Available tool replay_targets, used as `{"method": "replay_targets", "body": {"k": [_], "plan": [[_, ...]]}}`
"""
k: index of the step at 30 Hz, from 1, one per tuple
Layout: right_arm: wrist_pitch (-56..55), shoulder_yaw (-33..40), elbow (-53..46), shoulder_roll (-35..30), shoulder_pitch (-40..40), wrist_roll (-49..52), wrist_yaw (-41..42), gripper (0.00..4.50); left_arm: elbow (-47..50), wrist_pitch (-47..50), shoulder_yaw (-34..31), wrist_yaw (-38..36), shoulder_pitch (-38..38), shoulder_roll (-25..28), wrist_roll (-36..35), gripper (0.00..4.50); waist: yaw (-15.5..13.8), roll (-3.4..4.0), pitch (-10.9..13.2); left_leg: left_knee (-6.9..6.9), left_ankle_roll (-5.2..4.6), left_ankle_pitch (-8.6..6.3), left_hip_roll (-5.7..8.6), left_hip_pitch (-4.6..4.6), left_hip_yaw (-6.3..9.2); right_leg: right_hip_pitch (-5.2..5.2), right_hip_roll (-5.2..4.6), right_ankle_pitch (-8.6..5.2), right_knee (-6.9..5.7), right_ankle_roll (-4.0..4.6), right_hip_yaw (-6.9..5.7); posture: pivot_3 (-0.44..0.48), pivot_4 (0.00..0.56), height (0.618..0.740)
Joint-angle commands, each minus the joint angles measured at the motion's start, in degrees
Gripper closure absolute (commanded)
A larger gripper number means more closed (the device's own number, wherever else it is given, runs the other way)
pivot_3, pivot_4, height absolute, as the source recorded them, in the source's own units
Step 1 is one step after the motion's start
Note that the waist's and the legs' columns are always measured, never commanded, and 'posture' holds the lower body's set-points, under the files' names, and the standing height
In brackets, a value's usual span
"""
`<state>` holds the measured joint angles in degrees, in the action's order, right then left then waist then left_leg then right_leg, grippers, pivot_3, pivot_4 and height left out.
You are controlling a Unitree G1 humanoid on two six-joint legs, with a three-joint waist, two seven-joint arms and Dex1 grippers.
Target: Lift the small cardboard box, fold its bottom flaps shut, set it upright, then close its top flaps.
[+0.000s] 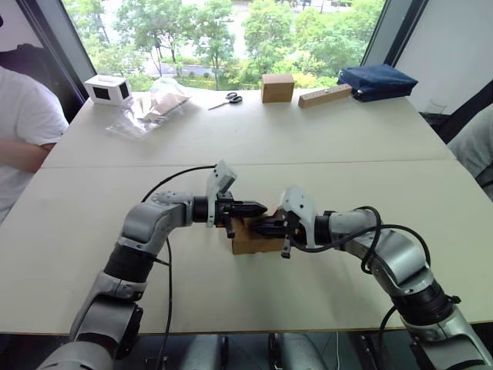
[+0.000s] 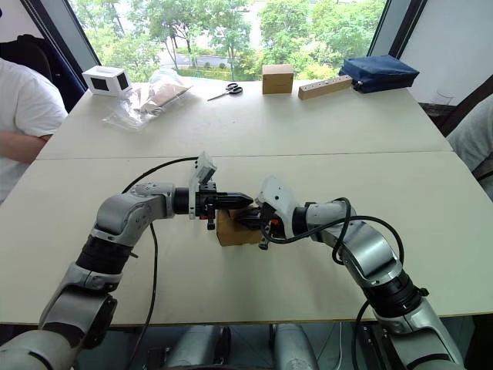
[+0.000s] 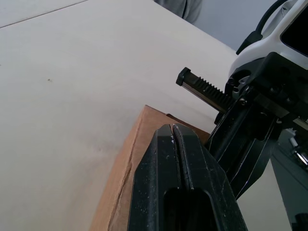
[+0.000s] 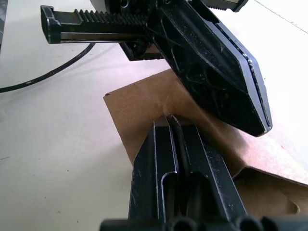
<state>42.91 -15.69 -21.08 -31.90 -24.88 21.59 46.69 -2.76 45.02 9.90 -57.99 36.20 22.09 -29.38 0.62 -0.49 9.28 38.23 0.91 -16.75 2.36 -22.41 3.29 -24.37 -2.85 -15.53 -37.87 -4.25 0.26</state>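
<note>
The small cardboard box (image 1: pixel 254 239) rests on the near half of the tabletop (image 1: pixel 254 139), between the two arms. Both hands meet above it, their black tips pointing toward each other across the box's upper side.

Left hand (image 1: pixel 260 207): reaches in from the robot's left; its two fingers (image 3: pixel 179 159) are pressed together with no gap, nothing held between them. In the left wrist view their tip lies over the box's top edge, with the right hand's black body just beyond.

Right hand (image 1: pixel 257 226): reaches in from the robot's right, slightly lower than the left hand. Its fingers (image 4: pixel 175 154) are likewise closed flat against each other and hold nothing; in the right wrist view their tip sits against a brown flap of the box, and the left hand crosses just above. Whether either tip presses on the cardboard cannot be told.

Far edge of the tabletop, by the window, from left to right: a white box with black panels (image 1: pixel 107 89), a crumpled clear plastic bag (image 1: pixel 150 106), scissors (image 1: pixel 226 100), a lighter tan carton (image 1: pixel 277 87), a wooden block (image 1: pixel 325 95) and a dark blue pouch (image 1: pixel 376 81).

A person in a white shirt (image 1: pixel 23 131) sits at the left edge.
</note>
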Motion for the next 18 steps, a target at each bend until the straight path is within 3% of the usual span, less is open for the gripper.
{"method": "replay_targets", "body": {"k": [1,13,18], "plan": [[-1.0,-0.2,-0.5,0.9,-0.9,-0.5,-0.5,4.44,2.0,0.2,0.1,-0.7,-0.3,0.4,-0.7,4.50,0.0,0.00,0.0,0.00,0.00,0.00,0.00,0.00,0.00,0.00,0.00,0.00,0.00,0.00,0.00,0.000,0.150,0.740],[-3.3,-0.2,1.5,1.1,-0.8,-3.3,-1.2,4.44,2.3,0.2,-0.1,-1.1,-0.8,1.1,-0.5,4.50,0.0,0.00,0.0,0.00,0.00,0.00,0.00,0.00,0.00,0.00,0.01,0.00,0.00,0.00,0.00,0.000,0.150,0.740],[1.1,3.9,-4.7,-2.1,1.3,2.5,1.8,4.44,2.6,-1.3,1.6,-1.7,-2.4,2.1,1.2,4.50,-0.1,0.00,0.0,0.00,0.00,0.00,0.00,0.00,0.00,0.00,0.00,0.00,0.00,0.00,0.00,0.000,0.150,0.740]]}}
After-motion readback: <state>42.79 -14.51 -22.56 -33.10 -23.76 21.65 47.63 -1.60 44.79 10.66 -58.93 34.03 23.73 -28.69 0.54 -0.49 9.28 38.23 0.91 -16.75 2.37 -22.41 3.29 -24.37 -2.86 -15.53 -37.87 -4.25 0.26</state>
